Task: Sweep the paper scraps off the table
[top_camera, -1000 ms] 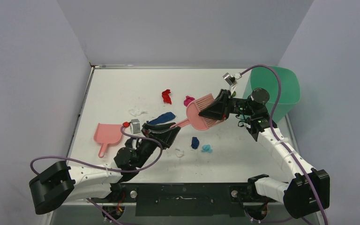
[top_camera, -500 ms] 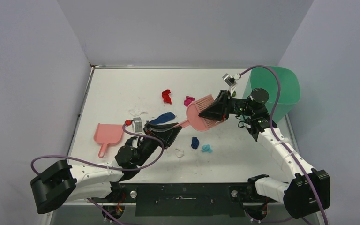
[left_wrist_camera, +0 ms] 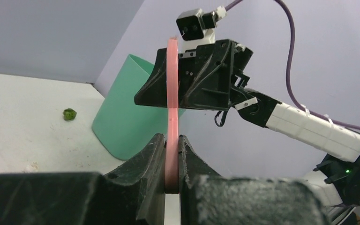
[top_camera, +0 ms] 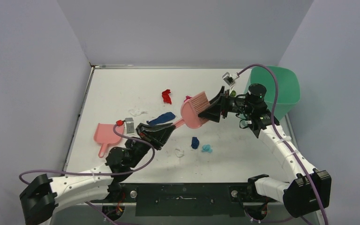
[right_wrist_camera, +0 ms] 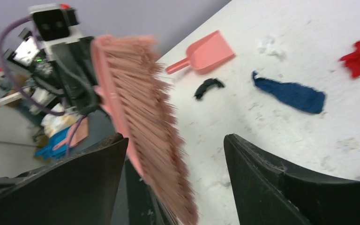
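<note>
The pink brush (top_camera: 194, 110) hangs above the table (top_camera: 117, 89), its handle pinched in my left gripper (top_camera: 168, 130), which is shut on it (left_wrist_camera: 171, 159). My right gripper (top_camera: 207, 112) stands open around the bristle head (right_wrist_camera: 140, 108) without clamping it (right_wrist_camera: 174, 137). Paper scraps lie scattered: red (top_camera: 166, 96), a long dark blue one (top_camera: 161, 118), a small dark blue one (top_camera: 195, 142), cyan (top_camera: 207, 148), white (top_camera: 137, 112) and white (top_camera: 179, 153). A magenta scrap (top_camera: 187, 98) peeks out behind the brush. A green scrap (left_wrist_camera: 69, 114) lies near the bin.
The pink dustpan (top_camera: 107, 136) lies flat at the left of the table, beside my left arm. A green bin (top_camera: 281, 89) stands off the far right corner. A small black curved piece (right_wrist_camera: 207, 86) rests on the table near the dustpan. Walls close in on three sides.
My right gripper has opened and let go of the brush head. My left gripper has shut on the handle, and the brush has tipped more upright and shifted slightly left.
</note>
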Available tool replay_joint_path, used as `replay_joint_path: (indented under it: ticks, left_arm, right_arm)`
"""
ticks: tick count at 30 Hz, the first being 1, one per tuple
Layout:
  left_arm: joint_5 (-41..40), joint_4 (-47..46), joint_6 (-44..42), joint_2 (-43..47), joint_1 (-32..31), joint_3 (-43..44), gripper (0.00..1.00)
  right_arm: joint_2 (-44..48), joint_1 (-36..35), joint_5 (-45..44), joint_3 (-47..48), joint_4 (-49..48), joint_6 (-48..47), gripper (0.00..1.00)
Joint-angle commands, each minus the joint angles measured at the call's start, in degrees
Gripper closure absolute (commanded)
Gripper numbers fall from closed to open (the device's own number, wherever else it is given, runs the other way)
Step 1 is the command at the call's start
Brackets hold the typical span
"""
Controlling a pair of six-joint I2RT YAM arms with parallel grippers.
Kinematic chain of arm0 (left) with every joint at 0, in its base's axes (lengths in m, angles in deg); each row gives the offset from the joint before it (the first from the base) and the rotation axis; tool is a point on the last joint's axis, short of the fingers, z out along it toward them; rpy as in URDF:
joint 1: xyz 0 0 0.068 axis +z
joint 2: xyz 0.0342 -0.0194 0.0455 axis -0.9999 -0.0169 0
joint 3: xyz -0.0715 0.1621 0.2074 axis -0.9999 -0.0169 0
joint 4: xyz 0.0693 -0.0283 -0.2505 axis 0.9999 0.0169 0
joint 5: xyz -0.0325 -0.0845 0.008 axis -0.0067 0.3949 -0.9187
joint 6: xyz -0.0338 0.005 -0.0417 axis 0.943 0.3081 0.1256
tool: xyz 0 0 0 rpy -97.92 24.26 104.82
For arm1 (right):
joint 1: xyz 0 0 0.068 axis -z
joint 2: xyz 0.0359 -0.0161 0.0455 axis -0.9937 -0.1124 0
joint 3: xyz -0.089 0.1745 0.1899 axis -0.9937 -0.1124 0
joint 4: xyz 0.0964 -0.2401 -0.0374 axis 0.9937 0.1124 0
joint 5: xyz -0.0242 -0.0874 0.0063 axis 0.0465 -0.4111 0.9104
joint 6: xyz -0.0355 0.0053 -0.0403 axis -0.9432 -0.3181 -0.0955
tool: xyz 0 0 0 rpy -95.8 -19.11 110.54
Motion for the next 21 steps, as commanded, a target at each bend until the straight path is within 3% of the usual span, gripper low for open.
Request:
replay_joint_path:
  ticks: [1, 6, 11, 16, 21]
  left_arm:
    - [-8.10, 23.66, -8.43, 16.37, 0.18, 6.61, 1.00]
    - [-24.00, 53.39, -16.35, 31.85, 0.18, 16.01, 1.00]
    - [-45.31, 76.62, -13.99, 40.02, 0.30, 24.11, 1.00]
    - [-61.38, 92.52, -7.52, 44.17, 0.53, 29.63, 1.00]
    - [-70.66, 102.65, -2.31, 46.91, 1.04, 33.40, 1.00]
  right_arm:
    - [-0.85, -0.11, -12.33, 6.50, 13.34, -15.47, 0.20]
    - [-6.19, -4.94, -20.31, 9.90, 16.94, -20.61, 0.15]
    - [-15.56, -12.59, -27.59, 16.83, 19.30, -23.34, 0.16]
    - [-27.31, -21.85, -35.15, 27.59, 23.17, -25.16, 0.19]
    - [-39.43, -32.65, -42.01, 37.06, 26.13, -25.57, 0.21]
